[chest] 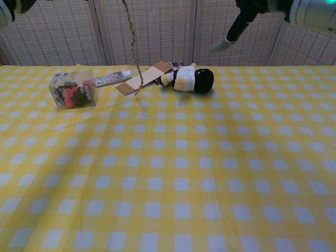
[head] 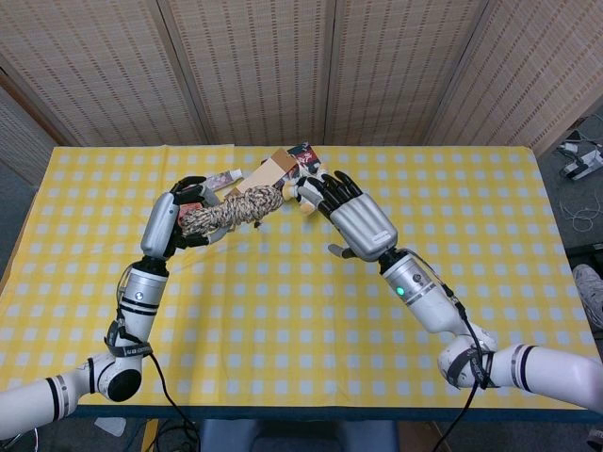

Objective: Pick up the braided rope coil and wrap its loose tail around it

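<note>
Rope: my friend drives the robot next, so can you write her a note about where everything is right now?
Left robot hand: holds the rope coil up off the table.
Right robot hand: open, fingers spread, beside the coil's end, holding nothing.
Tail: hangs loose under the coil, seen in the chest view.
Done: coil picked up.
Left: grab the tail and wrap it around the coil.
</note>
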Robot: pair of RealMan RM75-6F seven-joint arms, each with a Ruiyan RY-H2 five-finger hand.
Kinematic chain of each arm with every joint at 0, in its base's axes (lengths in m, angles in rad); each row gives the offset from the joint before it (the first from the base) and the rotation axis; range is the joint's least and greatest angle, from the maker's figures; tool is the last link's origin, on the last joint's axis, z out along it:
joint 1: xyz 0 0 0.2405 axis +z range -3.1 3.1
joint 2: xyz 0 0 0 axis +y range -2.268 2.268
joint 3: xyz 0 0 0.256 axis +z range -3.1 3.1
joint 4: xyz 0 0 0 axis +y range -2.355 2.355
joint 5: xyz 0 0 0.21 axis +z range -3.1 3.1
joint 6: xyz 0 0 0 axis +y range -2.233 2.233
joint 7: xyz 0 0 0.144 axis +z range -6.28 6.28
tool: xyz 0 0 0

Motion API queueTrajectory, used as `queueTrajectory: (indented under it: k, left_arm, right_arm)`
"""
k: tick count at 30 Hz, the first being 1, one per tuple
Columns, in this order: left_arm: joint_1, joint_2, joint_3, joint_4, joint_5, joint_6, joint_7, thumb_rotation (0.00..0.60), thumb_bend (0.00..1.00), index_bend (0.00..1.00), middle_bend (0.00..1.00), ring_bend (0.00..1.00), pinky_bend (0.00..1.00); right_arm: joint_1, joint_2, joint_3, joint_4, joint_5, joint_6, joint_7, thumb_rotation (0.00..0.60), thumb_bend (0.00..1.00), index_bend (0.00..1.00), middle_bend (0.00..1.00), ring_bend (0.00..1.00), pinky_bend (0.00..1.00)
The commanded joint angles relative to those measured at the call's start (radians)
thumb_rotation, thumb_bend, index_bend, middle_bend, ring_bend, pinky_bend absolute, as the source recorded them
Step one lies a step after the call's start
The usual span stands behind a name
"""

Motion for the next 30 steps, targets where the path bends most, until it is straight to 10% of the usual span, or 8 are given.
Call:
queueTrajectory:
  k: [1, 18, 30]
  left_arm:
    - [0.005, 0.004, 0.002, 0.008, -0.001, -0.001, -0.004, 0.600, 0.25, 0.73, 0.70, 0.56, 0.17]
    - [0.035, 0.021, 0.015, 0.061, 0.008, 0.012, -0.028, 0.600, 0.25, 0.73, 0.70, 0.56, 0.17]
    - [0.038, 0.012, 0.013, 0.078, 0.011, 0.022, -0.026, 0.600, 0.25, 0.73, 0.70, 0.56, 0.17]
  right_arm:
    - [-0.079, 0.058, -0.042, -0.058, -0.028, 0.080, -0.025, 0.600, 0.14, 0.08, 0.07, 0.00, 0.00]
    - [-0.498, 0.232, -0.256, -0.090, -0.212, 0.439, 0.104, 0.600, 0.15, 0.08, 0.07, 0.00, 0.00]
    - [-0.672, 0.224, -0.291, -0.017, -0.253, 0.559, 0.210, 0.600, 0.15, 0.08, 0.07, 0.00, 0.00]
